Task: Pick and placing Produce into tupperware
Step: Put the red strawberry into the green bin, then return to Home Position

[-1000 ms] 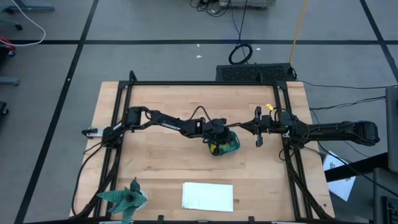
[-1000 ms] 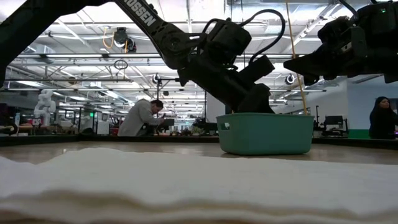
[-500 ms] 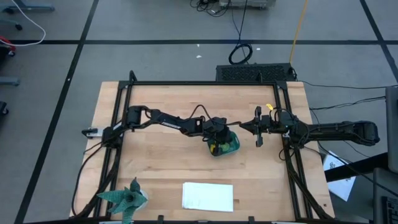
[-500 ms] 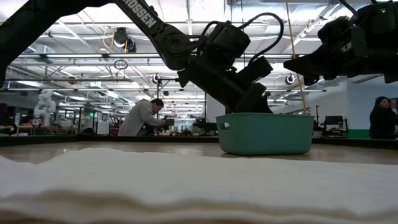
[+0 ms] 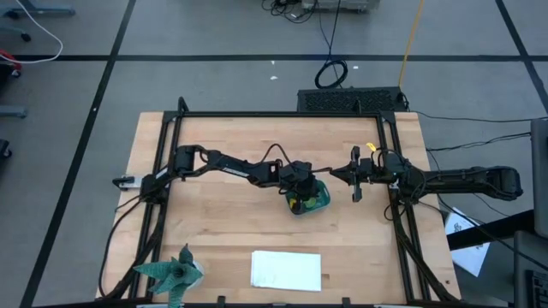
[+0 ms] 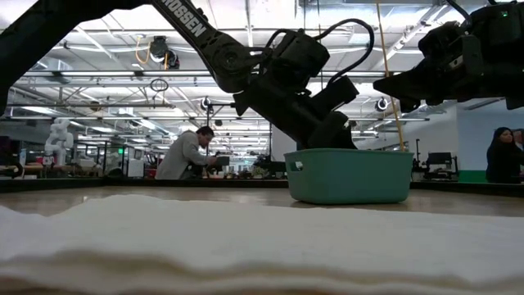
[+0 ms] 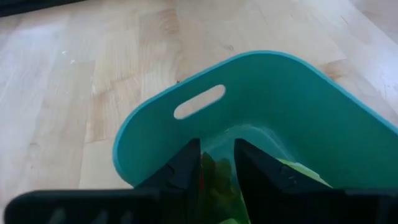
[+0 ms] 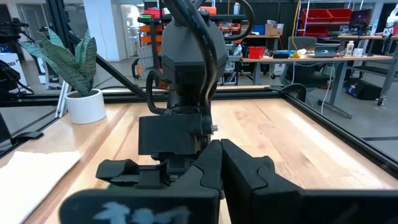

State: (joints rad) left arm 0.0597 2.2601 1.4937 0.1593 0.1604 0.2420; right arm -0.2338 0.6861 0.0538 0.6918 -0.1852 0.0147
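Looks like we're nearly done: our left gripper (image 7: 216, 177), fingers slightly parted around a green produce piece (image 7: 219, 180), dips inside the teal tupperware (image 7: 298, 106), where yellow-green bits already lie, while the right gripper (image 5: 356, 190) waits alongside, fingers pressed together.

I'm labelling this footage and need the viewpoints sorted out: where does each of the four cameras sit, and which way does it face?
High view: above the table, looking straight down; both arms show, the left gripper over the tupperware, the right gripper beside it.
Low view: at tabletop height, looking level across; the arms come in from above the tupperware.
Left wrist view: on the left arm, looking into the tupperware past its own fingers.
Right wrist view: on the right arm, facing the left arm.
All but the right wrist view share the tupperware.
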